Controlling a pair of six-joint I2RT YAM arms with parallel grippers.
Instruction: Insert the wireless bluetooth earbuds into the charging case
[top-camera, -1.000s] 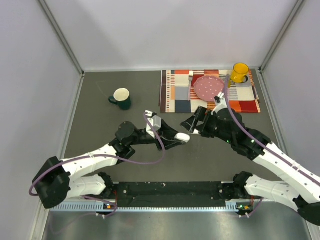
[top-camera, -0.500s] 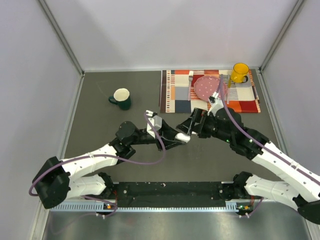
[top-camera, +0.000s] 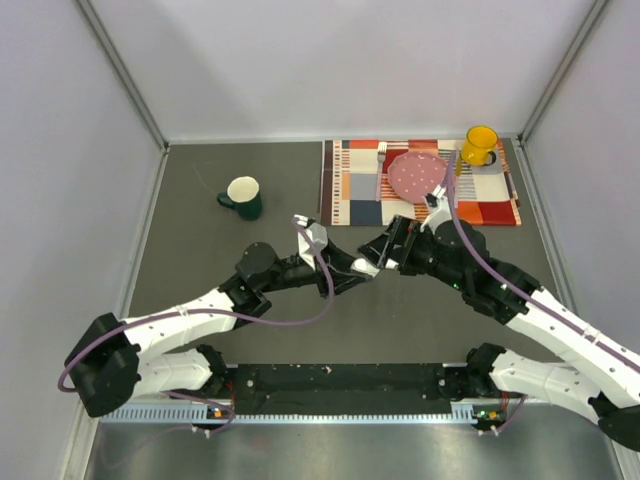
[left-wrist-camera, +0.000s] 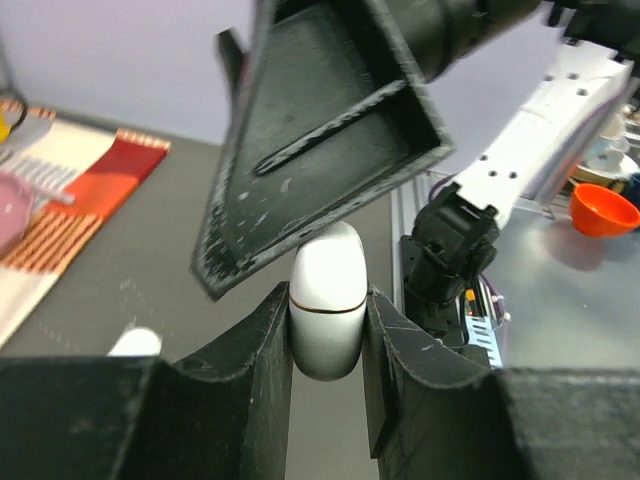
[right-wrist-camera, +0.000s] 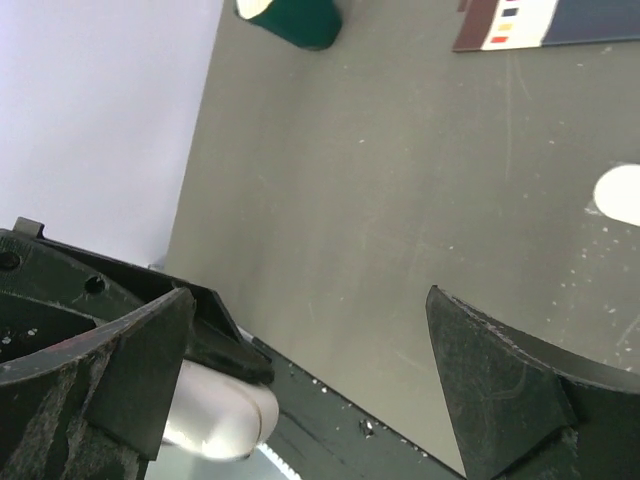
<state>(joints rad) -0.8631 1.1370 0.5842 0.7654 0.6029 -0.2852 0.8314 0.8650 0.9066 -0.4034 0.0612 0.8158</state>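
One of the wireless bluetooth earbuds, by the look of it, lies loose on the surface, and none is in yet. The charging case sits pinched upright in the left gripper, its lid seam shut. The right gripper gapes wide at its top, so opening and loading are both left to do.

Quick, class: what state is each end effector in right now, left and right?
Left end effector: closed, holding the white charging case.
Right end effector: open, holding nothing.
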